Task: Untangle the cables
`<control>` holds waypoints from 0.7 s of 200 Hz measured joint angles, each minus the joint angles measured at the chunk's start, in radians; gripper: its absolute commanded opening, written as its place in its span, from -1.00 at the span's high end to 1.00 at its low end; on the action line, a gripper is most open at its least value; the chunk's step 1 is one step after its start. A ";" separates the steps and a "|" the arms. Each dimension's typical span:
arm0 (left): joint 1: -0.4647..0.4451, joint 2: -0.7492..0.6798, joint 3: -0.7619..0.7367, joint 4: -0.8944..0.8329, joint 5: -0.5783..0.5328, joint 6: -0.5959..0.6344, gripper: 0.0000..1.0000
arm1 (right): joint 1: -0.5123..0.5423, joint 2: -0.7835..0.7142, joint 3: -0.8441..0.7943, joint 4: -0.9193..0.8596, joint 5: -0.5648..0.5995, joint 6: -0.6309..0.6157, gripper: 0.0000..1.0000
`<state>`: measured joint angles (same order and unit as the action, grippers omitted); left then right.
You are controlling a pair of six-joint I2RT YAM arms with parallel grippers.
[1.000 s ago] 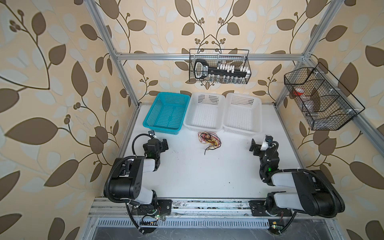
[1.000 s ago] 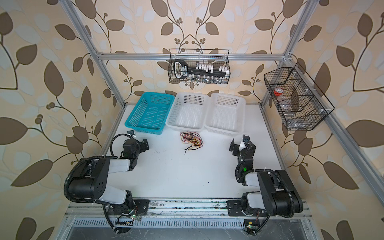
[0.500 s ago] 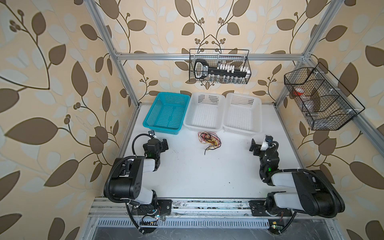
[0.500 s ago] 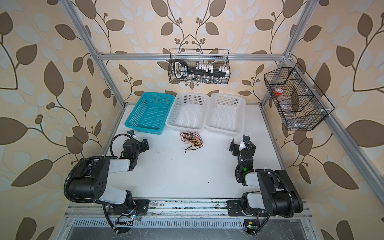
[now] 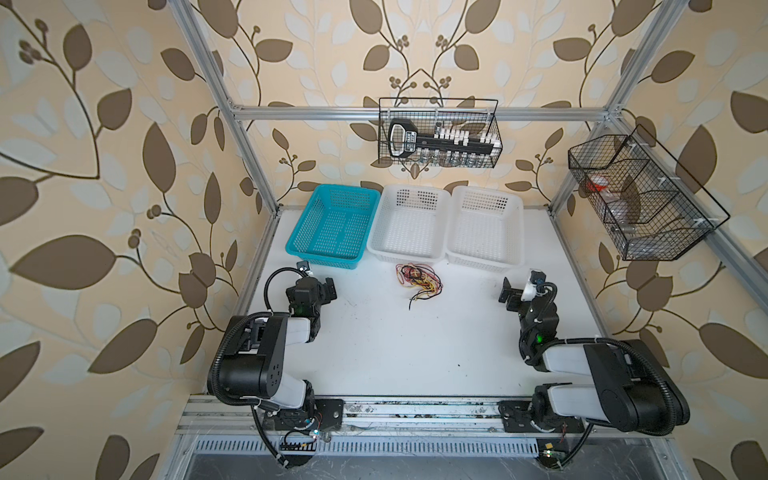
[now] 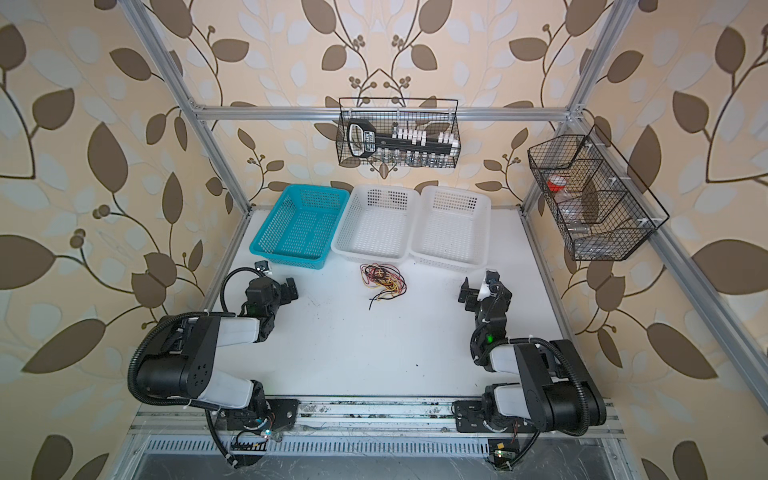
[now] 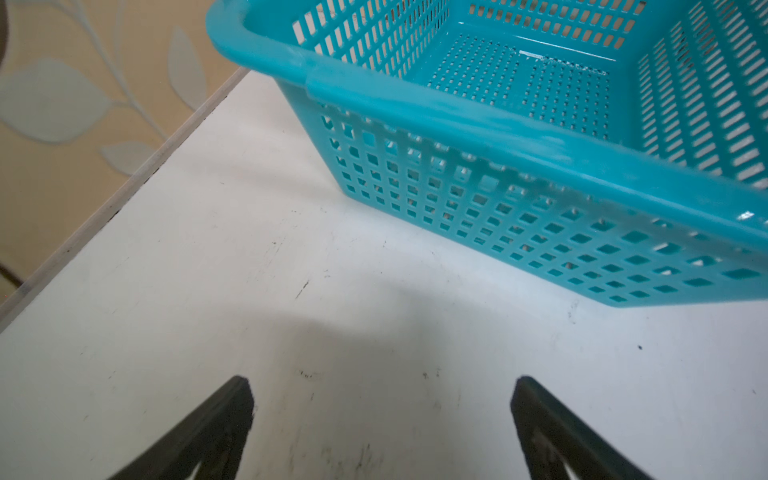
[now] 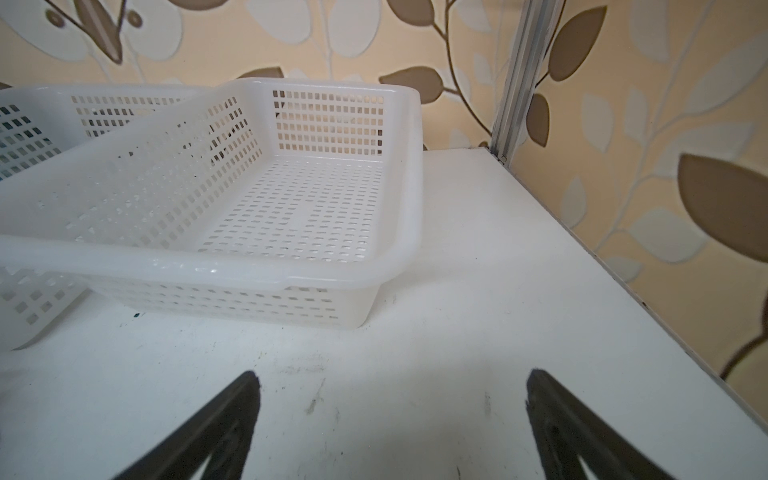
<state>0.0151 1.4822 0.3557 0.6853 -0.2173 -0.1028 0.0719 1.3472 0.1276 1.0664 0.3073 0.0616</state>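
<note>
1. Centrally placed: cables [image 5: 419, 280], one red, yellow and black tangle, lying loose on the white table [image 5: 395, 345], just in front of the middle white basket [image 5: 409, 226].
2. Also listed: left gripper [image 7: 381, 387], jaws spread wide, holding nothing, facing the teal basket [image 7: 519, 137], well apart from the tangle.
3. Likewise: right gripper [image 8: 392, 384], jaws spread wide, empty, facing the end white basket [image 8: 232, 266].

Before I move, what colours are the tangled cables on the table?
The cables are red, yellow and black, knotted in one small bundle. They show best in a top view.
</note>
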 measured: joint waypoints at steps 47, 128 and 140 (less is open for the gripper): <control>0.000 -0.010 0.000 -0.009 -0.016 -0.001 -0.98 | 0.010 -0.026 0.002 -0.029 0.008 -0.011 -1.00; -0.001 -0.306 0.061 -0.242 -0.153 -0.079 -0.98 | 0.116 -0.326 0.270 -0.511 0.303 0.059 -1.00; -0.003 -0.333 0.084 -0.285 -0.153 -0.102 -0.98 | 0.108 -0.337 0.311 -0.600 0.322 0.110 -1.00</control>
<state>0.0124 1.1492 0.4393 0.4004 -0.3698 -0.2047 0.1802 1.0100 0.4389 0.4664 0.6292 0.1719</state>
